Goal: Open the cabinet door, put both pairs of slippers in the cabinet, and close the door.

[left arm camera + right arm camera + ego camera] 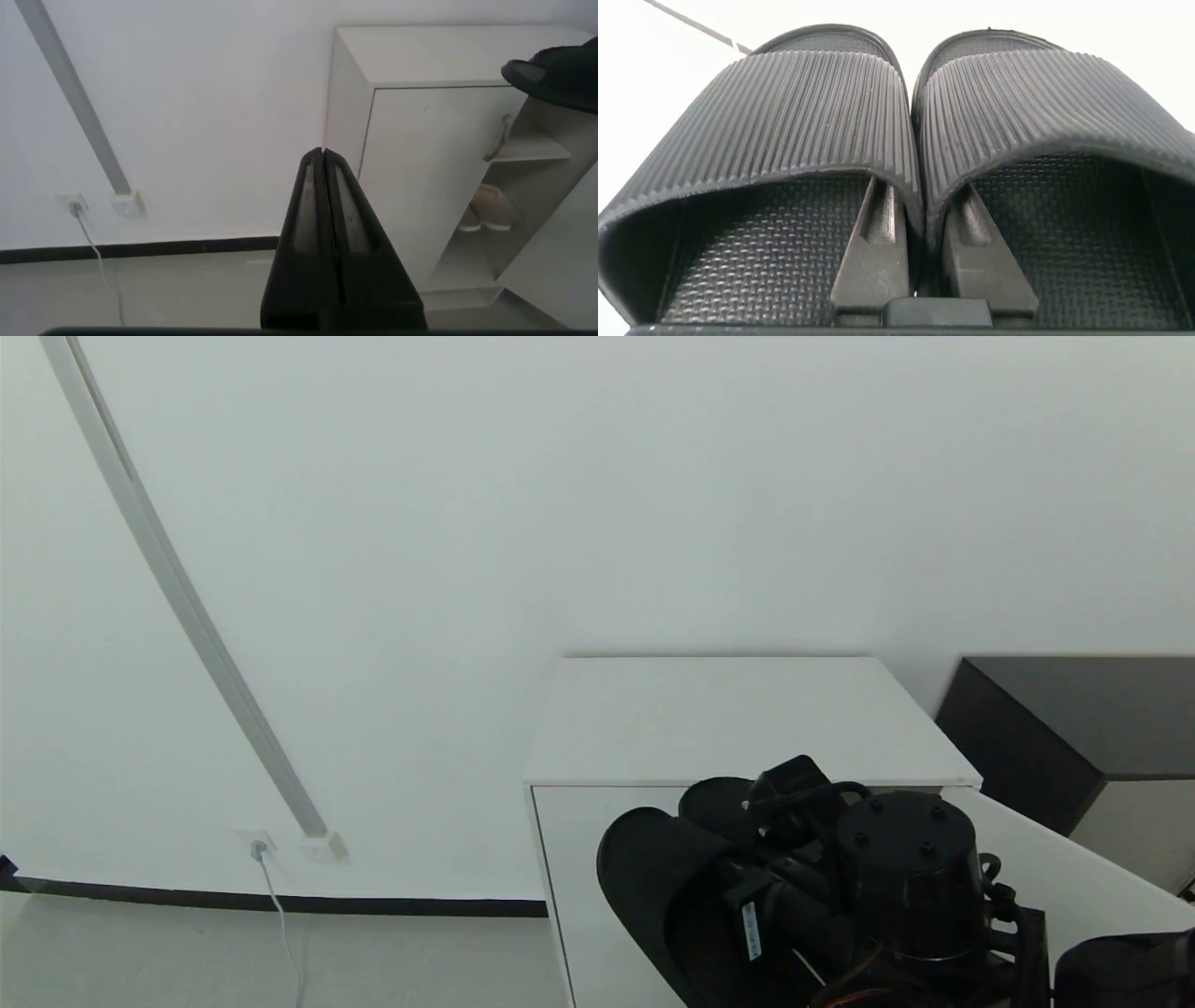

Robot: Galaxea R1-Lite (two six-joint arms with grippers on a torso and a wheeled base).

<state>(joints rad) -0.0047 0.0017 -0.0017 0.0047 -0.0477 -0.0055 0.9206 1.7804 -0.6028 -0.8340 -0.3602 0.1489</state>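
Holding black slippers (822, 103) w/ right gripper (922, 201) clamped on both inner strap edges, near top front of open cabinet (747, 719); prob light, bendy rubber, straps = best grip pt; left gripper (323, 161) closed, empty.

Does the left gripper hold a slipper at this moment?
No, the left gripper is shut on itself, with nothing held in it.

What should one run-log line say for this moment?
cabinet door: open | right claw: shut on black slippers, before cabinet | left claw: shut, empty | light slippers: inside cabinet
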